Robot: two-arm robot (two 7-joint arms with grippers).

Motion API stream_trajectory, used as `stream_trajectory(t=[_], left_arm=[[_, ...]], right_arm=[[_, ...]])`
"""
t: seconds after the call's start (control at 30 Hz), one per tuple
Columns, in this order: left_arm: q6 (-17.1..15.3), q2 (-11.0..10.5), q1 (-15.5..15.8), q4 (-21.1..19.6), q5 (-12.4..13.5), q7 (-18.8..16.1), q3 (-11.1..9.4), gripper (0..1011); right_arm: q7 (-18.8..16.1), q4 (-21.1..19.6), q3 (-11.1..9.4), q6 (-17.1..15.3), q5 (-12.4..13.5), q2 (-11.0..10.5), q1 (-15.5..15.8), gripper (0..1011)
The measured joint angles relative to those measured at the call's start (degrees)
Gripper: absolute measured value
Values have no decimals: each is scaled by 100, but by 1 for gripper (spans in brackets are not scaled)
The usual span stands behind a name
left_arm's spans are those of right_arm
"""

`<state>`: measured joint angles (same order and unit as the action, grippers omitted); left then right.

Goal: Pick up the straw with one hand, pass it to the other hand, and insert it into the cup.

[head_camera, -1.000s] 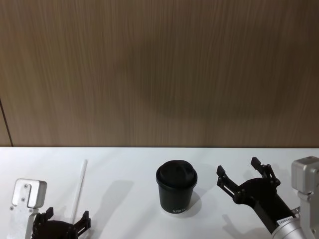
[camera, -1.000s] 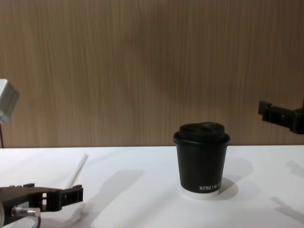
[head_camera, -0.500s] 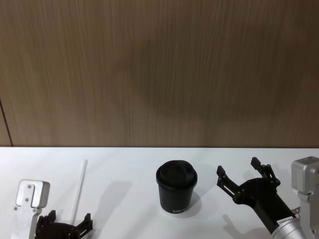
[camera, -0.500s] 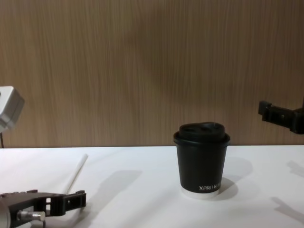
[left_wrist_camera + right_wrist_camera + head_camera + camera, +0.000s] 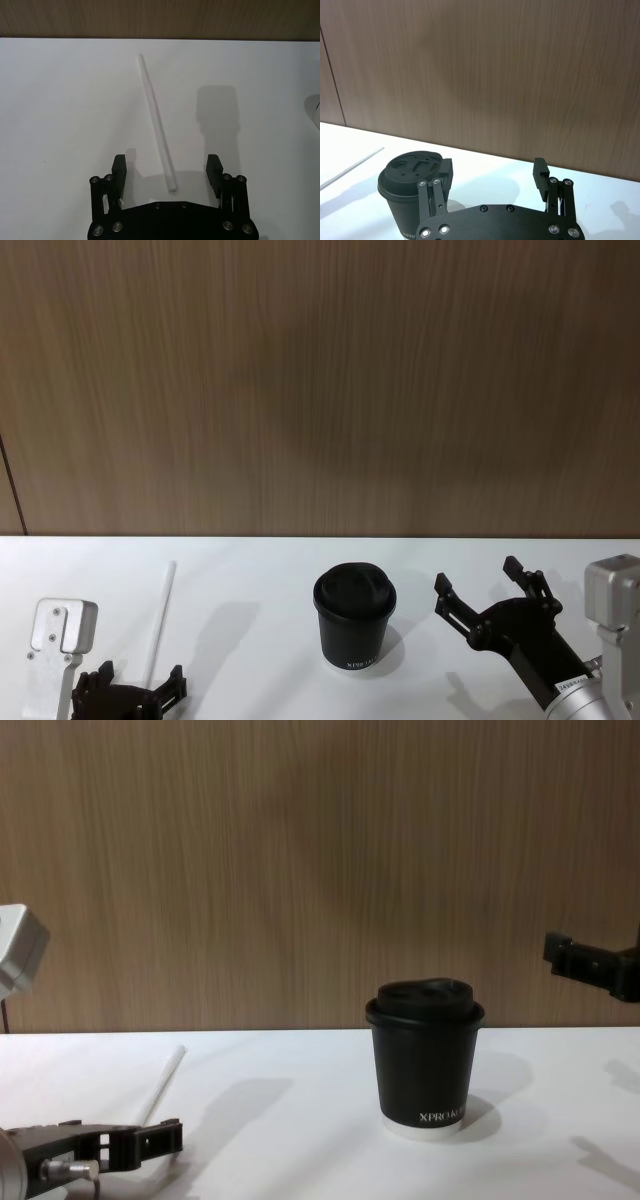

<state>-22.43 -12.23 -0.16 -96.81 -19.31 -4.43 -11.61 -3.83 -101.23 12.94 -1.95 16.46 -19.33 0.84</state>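
The white straw (image 5: 162, 618) lies flat on the white table, left of the cup, pointing away from me. My left gripper (image 5: 140, 680) hovers open and low over its near end. In the left wrist view the straw (image 5: 156, 122) runs out from between the fingers of the left gripper (image 5: 166, 165), with a gap on either side. The black lidded cup (image 5: 354, 617) stands upright at the table's middle. My right gripper (image 5: 478, 575) hangs open in the air just right of the cup, holding nothing; in its wrist view the cup (image 5: 407, 195) sits beside the left finger.
The white table (image 5: 260, 580) ends at a brown wood-grain wall (image 5: 320, 390) close behind the cup. In the chest view the cup (image 5: 425, 1065) stands right of centre, the straw (image 5: 163, 1085) and left gripper (image 5: 150, 1140) at the lower left.
The left gripper has shifted slightly and settled a little lower around the straw's near end. The right gripper, the cup and the straw have not moved.
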Motion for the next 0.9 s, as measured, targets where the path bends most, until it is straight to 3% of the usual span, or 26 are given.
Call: stream_trajectory(t=[0.27, 0.9], left_arm=[[-11, 30, 25, 41, -15, 27, 30, 885], [-26, 63, 47, 79, -32, 60, 38, 764]], right_arm=[[0, 0, 0, 0, 0, 0, 0, 1001], [0, 0, 0, 0, 0, 0, 0, 1001]])
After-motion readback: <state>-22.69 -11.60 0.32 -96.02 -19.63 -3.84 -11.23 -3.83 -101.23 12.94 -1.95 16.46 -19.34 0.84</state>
